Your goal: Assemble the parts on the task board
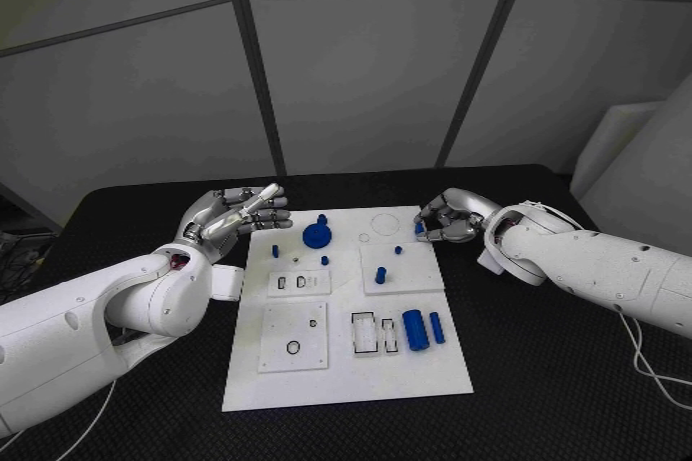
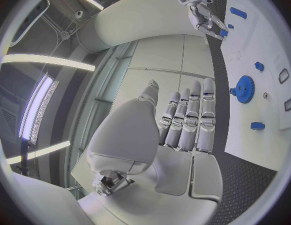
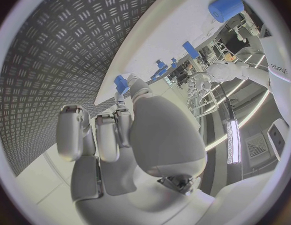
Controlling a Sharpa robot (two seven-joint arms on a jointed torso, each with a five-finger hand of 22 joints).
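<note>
Off the board's (image 1: 346,386) far left corner my left hand (image 1: 235,217) hangs above the table (image 1: 548,381), fingers straight and close together, holding nothing. On the board, a gear (image 1: 316,233) sits near the far left corner, small pegs (image 1: 381,275) stand mid-board, and two cylinders (image 1: 414,329) lie toward the right edge. At the far right corner my right hand (image 1: 450,223) pinches a small blue part (image 3: 122,83) in its fingertips.

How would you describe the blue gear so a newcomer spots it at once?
Start at the white task board in the middle of the black table, then go to its far left corner, near the left hand. The blue gear lies there; it is the one wide, round, toothed part, while the other blue parts are small pegs or cylinders.
</note>
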